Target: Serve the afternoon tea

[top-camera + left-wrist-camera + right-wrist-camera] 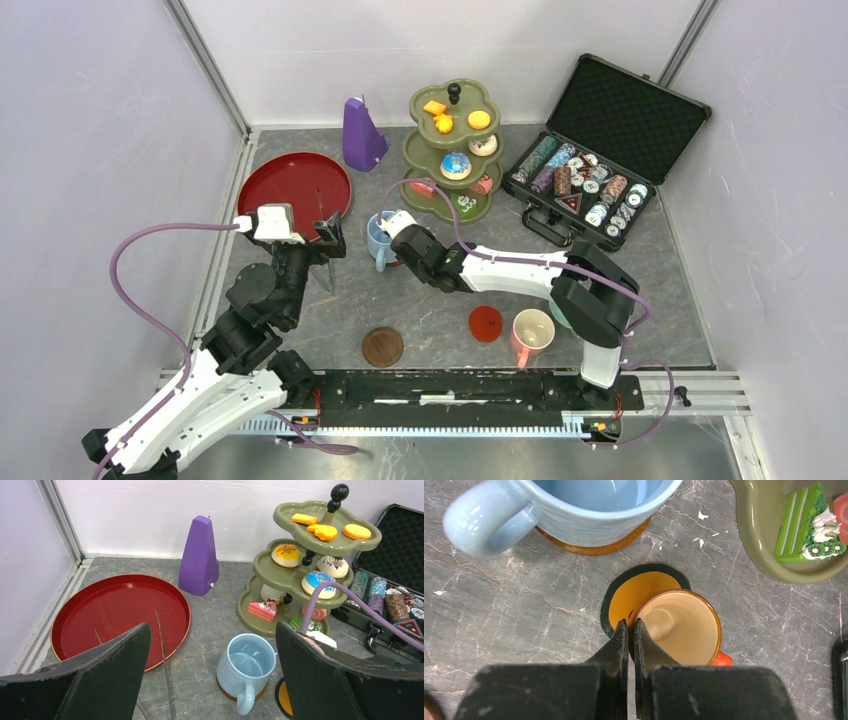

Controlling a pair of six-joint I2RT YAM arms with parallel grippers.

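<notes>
My right gripper [630, 622] is shut on the near rim of the orange mug [679, 627], which is over an orange coaster with a dark edge [636, 592]. In the top view the gripper [400, 228] hides this mug. The blue mug [380, 240] stands just left of it on a brown coaster [594, 547]. It also shows in the left wrist view [246, 667]. The olive three-tier stand [415, 150] holds small cakes behind them. My left gripper [212, 630] is open and empty, left of the blue mug, beside the red tray [295, 190].
A pink mug [532, 332], a red coaster [486, 323] and a brown coaster [382, 347] sit near the front. A teal mug [558, 315] is mostly hidden under the right arm. A purple pyramid [362, 133] stands at the back left. An open poker chip case [600, 150] is at the back right.
</notes>
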